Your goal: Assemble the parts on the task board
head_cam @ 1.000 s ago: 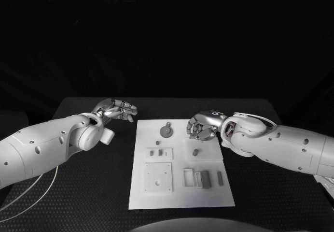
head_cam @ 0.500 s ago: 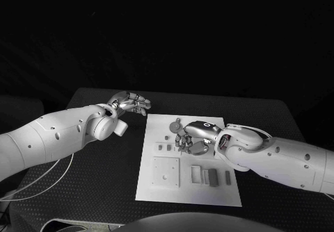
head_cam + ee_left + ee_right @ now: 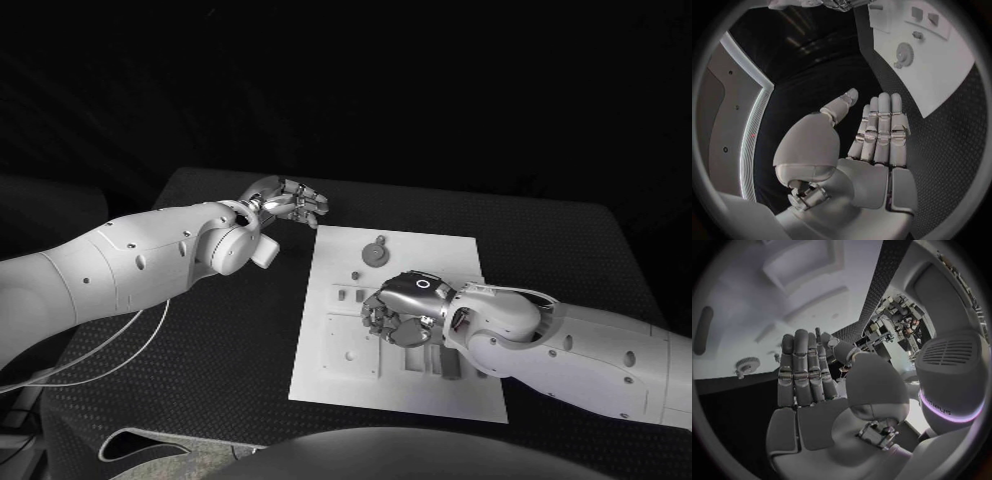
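1 white task board [image 3: 433,400] is seen on 1 black table [image 3: 202,380]. 2 white arms are counted, each ending in 1 silver hand: the left hand [image 3: 286,203] and the right hand [image 3: 398,309]. 1 round gear-shaped part [image 3: 376,253] is noted on the board; the remaining small parts cannot be counted reliably.

A robotics lab: a black textured table [image 3: 202,350] stands in a dark room, with a plain black backdrop behind it.
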Available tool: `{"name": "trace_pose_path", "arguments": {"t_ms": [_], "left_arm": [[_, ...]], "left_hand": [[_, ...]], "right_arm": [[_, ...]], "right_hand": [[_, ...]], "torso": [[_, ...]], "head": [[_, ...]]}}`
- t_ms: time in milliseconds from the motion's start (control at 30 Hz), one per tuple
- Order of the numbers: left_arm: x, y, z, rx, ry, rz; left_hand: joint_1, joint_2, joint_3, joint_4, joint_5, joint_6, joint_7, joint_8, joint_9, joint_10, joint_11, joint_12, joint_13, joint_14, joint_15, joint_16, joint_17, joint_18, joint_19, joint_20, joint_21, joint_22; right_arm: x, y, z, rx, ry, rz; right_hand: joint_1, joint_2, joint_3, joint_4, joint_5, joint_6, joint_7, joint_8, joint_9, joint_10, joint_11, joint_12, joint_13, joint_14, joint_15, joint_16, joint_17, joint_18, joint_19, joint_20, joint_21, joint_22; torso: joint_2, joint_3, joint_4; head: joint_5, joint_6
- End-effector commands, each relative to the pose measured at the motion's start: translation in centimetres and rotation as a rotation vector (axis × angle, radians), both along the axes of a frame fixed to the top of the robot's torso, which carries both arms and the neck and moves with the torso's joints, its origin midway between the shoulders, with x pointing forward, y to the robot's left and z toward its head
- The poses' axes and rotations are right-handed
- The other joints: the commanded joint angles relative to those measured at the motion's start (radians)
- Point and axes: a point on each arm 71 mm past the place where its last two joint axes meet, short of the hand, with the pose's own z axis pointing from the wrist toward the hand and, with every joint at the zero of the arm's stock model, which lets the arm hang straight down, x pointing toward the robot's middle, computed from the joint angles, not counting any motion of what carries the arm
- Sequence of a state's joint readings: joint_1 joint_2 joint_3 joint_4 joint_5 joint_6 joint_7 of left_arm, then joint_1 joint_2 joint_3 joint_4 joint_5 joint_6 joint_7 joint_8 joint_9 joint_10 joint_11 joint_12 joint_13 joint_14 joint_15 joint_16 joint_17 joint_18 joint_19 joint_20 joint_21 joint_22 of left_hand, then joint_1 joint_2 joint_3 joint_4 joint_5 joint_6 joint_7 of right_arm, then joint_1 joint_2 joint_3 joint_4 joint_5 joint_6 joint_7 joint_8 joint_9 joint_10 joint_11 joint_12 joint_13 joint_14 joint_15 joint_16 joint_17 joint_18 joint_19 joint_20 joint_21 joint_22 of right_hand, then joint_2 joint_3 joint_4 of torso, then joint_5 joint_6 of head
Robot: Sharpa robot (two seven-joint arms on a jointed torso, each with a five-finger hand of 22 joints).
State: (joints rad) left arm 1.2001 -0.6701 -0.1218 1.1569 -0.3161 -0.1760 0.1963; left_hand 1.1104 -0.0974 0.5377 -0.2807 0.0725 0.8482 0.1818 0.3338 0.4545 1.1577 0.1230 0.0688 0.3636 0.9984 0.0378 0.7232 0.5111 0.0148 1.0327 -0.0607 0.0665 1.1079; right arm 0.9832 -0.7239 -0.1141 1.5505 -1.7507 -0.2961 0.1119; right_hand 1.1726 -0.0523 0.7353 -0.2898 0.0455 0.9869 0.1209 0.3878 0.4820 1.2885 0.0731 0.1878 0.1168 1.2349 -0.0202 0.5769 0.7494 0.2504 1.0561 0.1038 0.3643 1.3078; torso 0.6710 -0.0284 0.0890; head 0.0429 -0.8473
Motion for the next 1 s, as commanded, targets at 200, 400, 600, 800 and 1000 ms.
{"name": "trace_pose_path", "arguments": {"t_ms": [200,400,600,800,1000], "left_arm": [[0.0,-0.4,0.1,-0.011,-0.005,-0.016],[0.0,-0.5,0.1,-0.012,-0.002,-0.020],[0.0,-0.4,0.1,-0.011,-0.002,-0.019],[0.0,-0.4,0.1,-0.011,-0.001,-0.020],[0.0,-0.4,0.1,-0.011,0.000,-0.021]], "left_hand": [[-0.012,0.001,-0.005,0.002,0.003,-0.009,0.002,0.002,-0.001,-0.007,-0.001,0.001,-0.001,0.001,0.004,-0.006,0.002,0.004,0.001,0.004,0.001,-0.002],[-0.013,0.001,-0.005,0.002,0.003,-0.009,0.002,0.002,-0.001,-0.007,-0.001,0.000,-0.001,0.001,0.004,-0.007,0.003,0.004,0.001,0.004,0.001,-0.002],[-0.014,0.002,-0.006,0.002,0.003,-0.009,0.002,0.002,-0.001,-0.007,-0.001,0.001,-0.002,0.001,0.005,-0.007,0.004,0.004,0.001,0.005,0.000,-0.003],[-0.014,0.002,-0.006,0.003,0.003,-0.010,0.002,0.002,-0.001,-0.008,-0.001,0.001,-0.002,0.001,0.005,-0.008,0.004,0.003,0.000,0.005,0.000,-0.003],[-0.015,0.002,-0.006,0.003,0.003,-0.010,0.002,0.002,-0.001,-0.008,-0.001,0.001,-0.002,0.001,0.005,-0.009,0.005,0.003,0.000,0.005,0.000,-0.004]], "right_arm": [[-0.8,0.5,-1.1,-0.033,-0.055,0.018],[-0.7,0.6,-1.4,-0.039,-0.056,0.006],[-0.7,0.6,-1.5,-0.050,-0.063,0.002],[-0.5,0.5,-1.5,-0.055,-0.089,-0.010],[-0.4,0.8,-1.6,-0.051,-0.092,-0.007]], "right_hand": [[0.000,-0.004,0.007,0.002,0.005,0.008,-0.003,0.004,0.002,0.005,0.000,-0.005,0.001,0.006,-0.004,0.005,0.003,0.011,0.009,0.001,0.005,0.025],[0.000,-0.005,0.007,0.001,0.005,0.008,-0.003,0.004,0.003,0.006,0.000,-0.005,0.002,0.007,-0.005,0.005,0.005,0.011,0.009,0.001,0.006,0.025],[0.000,-0.005,0.008,0.002,0.005,0.008,-0.003,0.004,0.003,0.007,0.000,-0.006,0.002,0.007,-0.005,0.005,0.006,0.011,0.009,0.001,0.007,0.024],[0.001,-0.006,0.008,0.002,0.005,0.009,-0.003,0.004,0.004,0.007,0.000,-0.006,0.003,0.007,-0.005,0.005,0.007,0.011,0.009,0.001,0.008,0.024],[0.001,-0.006,0.008,0.002,0.005,0.009,-0.004,0.004,0.005,0.008,-0.001,-0.007,0.003,0.008,-0.006,0.005,0.008,0.011,0.010,0.000,0.009,0.024]], "torso": [[0.000,-0.0004,0.0003],[0.000,-0.0002,0.0007],[0.000,-0.0009,0.0001],[0.000,-0.0013,0.0004],[0.000,-0.0010,0.0003]], "head": [[0.005,-0.007],[0.008,-0.012],[0.011,-0.013],[0.011,-0.014],[0.013,-0.014]]}}
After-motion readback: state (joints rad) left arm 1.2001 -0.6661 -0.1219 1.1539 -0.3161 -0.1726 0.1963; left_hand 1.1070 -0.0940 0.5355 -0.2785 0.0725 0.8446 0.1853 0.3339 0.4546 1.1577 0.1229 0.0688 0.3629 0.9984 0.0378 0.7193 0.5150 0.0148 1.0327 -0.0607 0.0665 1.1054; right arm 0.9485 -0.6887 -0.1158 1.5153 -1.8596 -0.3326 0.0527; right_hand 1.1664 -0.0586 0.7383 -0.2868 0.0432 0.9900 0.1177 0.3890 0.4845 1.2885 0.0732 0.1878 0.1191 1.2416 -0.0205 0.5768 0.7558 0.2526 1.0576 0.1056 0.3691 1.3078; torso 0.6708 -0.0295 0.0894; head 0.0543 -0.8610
